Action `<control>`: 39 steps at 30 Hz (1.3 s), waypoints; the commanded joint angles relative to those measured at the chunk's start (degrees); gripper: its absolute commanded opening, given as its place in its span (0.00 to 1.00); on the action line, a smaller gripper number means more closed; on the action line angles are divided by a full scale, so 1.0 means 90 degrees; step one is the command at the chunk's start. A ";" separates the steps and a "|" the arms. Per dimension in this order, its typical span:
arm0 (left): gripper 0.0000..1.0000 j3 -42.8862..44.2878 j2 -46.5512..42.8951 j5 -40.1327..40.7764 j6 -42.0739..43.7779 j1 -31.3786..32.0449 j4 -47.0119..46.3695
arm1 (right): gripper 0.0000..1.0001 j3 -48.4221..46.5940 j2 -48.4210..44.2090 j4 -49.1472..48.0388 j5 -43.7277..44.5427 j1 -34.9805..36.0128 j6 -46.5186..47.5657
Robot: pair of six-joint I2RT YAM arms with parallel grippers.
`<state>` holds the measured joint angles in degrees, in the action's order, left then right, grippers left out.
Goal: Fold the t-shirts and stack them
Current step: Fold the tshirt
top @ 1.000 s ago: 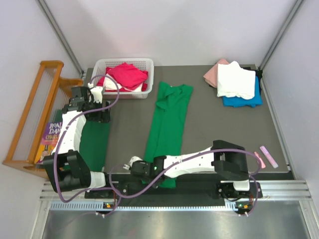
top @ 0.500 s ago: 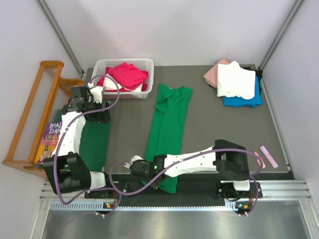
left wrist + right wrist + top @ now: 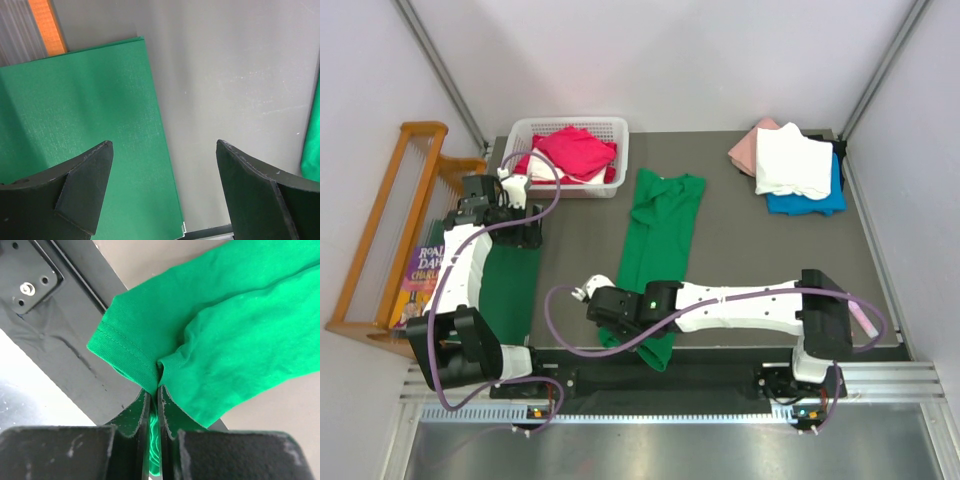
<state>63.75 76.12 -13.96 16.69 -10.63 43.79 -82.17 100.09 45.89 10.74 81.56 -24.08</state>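
Note:
A bright green t-shirt (image 3: pixel 660 235) lies as a long narrow strip down the middle of the grey table (image 3: pixel 740 250). Its near hem (image 3: pixel 150 340) is pinched between the fingers of my right gripper (image 3: pixel 603 303), which is shut on it at the front edge. More t-shirts sit in a pile at the back right: a white one (image 3: pixel 792 160) over a blue one (image 3: pixel 810 203) and a pink one (image 3: pixel 748 148). A red one (image 3: pixel 575 150) fills the basket. My left gripper (image 3: pixel 165 190) hovers open and holds nothing above the dark green mat (image 3: pixel 85 125).
A white basket (image 3: pixel 610 128) stands at the back left. A wooden rack (image 3: pixel 390 215) with a book (image 3: pixel 420 268) stands off the table's left side. A pink marker (image 3: pixel 858 313) lies at the front right. The black base rail (image 3: pixel 60 285) runs under the held hem.
My right gripper has lifted the green t-shirt's near hem away from the front edge, up and slightly toward the back. The right arm now stretches out low. The left arm has not moved.

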 commanded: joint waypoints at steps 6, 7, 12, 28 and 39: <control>0.88 0.0046 -0.0098 -0.0198 0.0128 -0.0029 0.0037 | 0.00 -0.0186 -0.0447 0.0077 0.0232 -0.0370 0.0204; 0.88 0.0036 -0.0098 -0.0188 0.0138 -0.0029 0.0027 | 0.00 -0.0215 -0.0467 0.0087 0.0184 -0.0438 0.0233; 0.88 0.0036 -0.0098 -0.0178 0.0187 -0.0030 0.0056 | 0.00 -0.0206 -0.0614 -0.0021 0.0105 -0.1014 0.0564; 0.88 -0.0159 -0.0118 -0.0012 0.0314 -0.0039 -0.0032 | 0.00 -0.0664 0.0294 -0.0587 -0.0549 -0.3065 0.1649; 0.88 -0.0315 -0.0049 -0.0031 0.0353 -0.0039 -0.0080 | 0.00 -0.0850 0.0890 -0.0860 -0.0715 -0.3671 0.1806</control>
<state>61.93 76.14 -14.04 18.65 -10.63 43.88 -85.80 107.50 41.52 5.52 50.37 -9.04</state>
